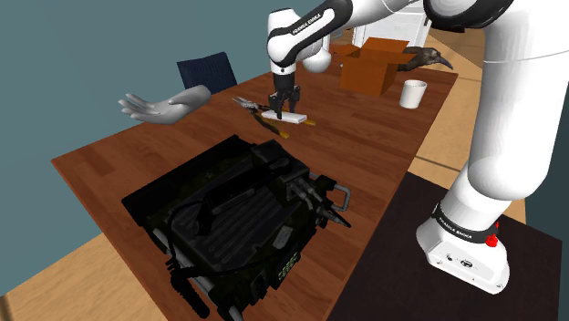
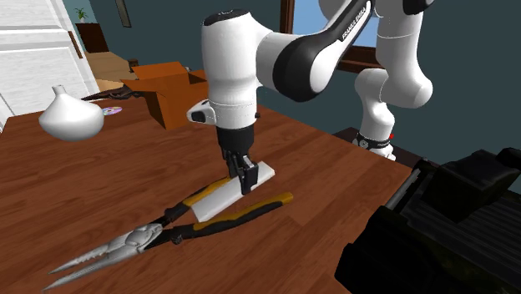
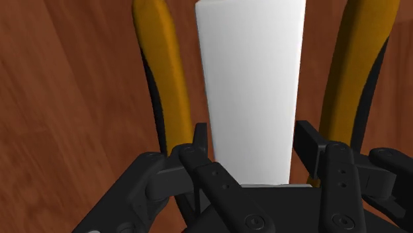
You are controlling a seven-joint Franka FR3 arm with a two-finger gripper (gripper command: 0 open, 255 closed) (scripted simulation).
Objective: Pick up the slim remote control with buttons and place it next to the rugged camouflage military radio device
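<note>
Pincer point(image 3: 250, 142) looks clamped on the white remote control point(image 3: 250, 73), which sits over the pliers point(image 3: 157, 66) between their yellow handles. Lifted or not: hard to tell. Still to do: carry it to the black radio point(image 1: 237, 214), well apart on the bench point(image 1: 100, 160), and set it down.

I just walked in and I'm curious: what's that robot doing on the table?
The white robot arm's gripper is closed on a plain white remote. The remote is still down low, over the yellow-handled pliers on the wooden table. The big dark radio sits well apart from it.
</note>
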